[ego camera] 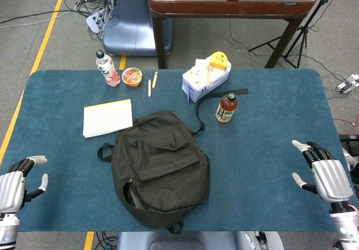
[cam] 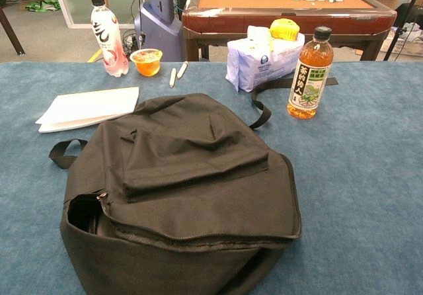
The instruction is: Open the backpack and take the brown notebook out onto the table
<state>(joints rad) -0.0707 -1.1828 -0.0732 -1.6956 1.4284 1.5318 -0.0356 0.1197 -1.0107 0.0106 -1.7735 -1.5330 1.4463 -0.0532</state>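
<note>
- At the centre of the blue cloth-covered bench [ego camera: 269, 149] lies the black fabric backpack [ego camera: 160, 169], flat, front pocket up — zip parted at its near-left corner, dark gap visible in chest view.
- Brown notebook: not visible in either view; cannot tell where it is.
- Left hand [ego camera: 19, 183] at the near-left bench edge, fingers apart, holding nothing, well apart from the backpack.
- Right hand [ego camera: 325, 174] at the near-right edge, fingers spread, empty.
- White paper pad [ego camera: 107, 117] just beyond the backpack's left side.
- Amber tea bottle with dark cap [ego camera: 226, 107] upright, right of the backpack's strap.
- White tissue pack [ego camera: 205, 80] with a yellow item on top, behind the tea bottle.
- Pink-labelled clear bottle [ego camera: 106, 69] and small orange cup [ego camera: 132, 76] at the far left.
</note>
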